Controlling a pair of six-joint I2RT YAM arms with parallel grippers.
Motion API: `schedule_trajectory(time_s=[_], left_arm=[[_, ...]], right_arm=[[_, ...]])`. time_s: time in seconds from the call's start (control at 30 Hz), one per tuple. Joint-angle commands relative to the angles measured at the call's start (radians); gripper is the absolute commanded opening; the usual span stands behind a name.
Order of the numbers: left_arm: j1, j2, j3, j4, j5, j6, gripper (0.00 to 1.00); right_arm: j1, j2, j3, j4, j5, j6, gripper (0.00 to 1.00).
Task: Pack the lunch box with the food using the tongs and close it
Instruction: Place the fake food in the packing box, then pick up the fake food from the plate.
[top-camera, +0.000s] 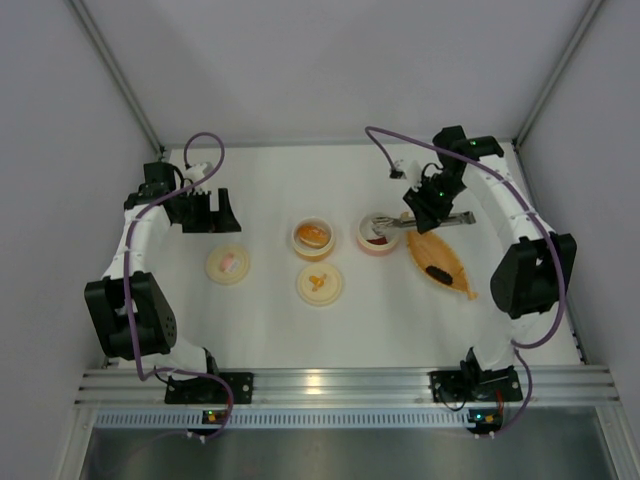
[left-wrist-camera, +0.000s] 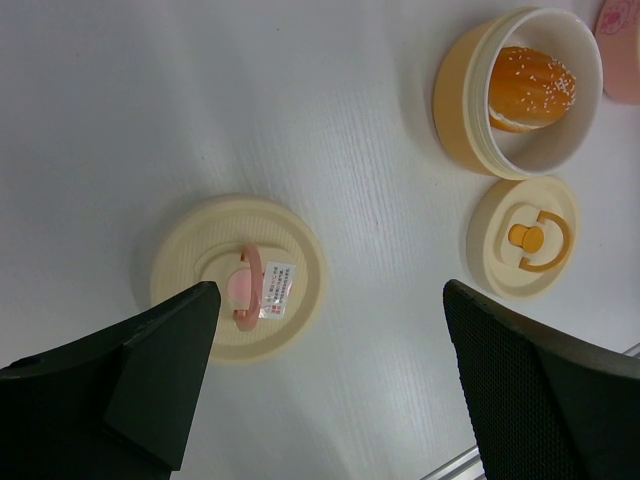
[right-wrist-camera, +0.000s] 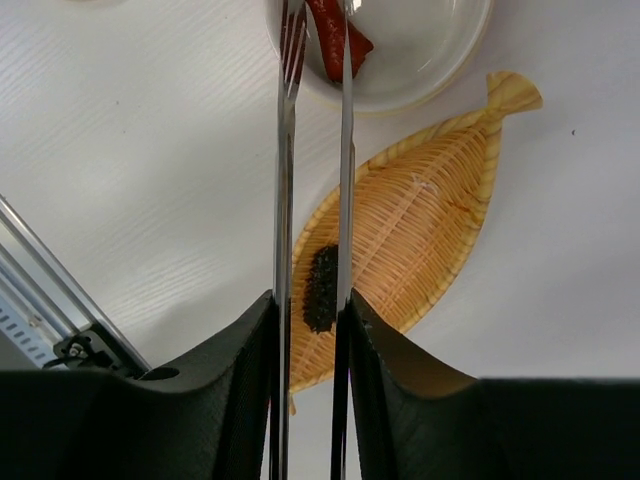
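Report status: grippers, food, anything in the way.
Left gripper open, hovering by a lid. Right gripper shut on tongs, tips around red bit in bowl. Dark piece sits on tray. Nothing blocking.

Bright, even light — soft shadows

Left gripper (left-wrist-camera: 328, 292) gapes wide, right gripper (right-wrist-camera: 310, 305) pinches narrowly.
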Motion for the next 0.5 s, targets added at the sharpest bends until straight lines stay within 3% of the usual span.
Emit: schedule_trajectory(time_s=[0.0, 0.17, 0.47], left_arm=[[0.004, -0.017, 0.018, 0.021, 0.030, 0.022, 0.98], [0.001, -0.046, -0.004, 0.045, 0.098, 0.041, 0.98], [-0.016, -0.067, -0.002, 0.024, 0.076, 0.082, 0.98]], right_arm=[[-0.040, -0.087, 0.045, -0.164, -0.023, -0.054, 0.30], [-0.109, -0.181, -0.059, -0.178, 0.014, -0.117, 0.27], [-0.263, -0.353, -0.323, -0.178, 0.086, -0.246, 0.24]])
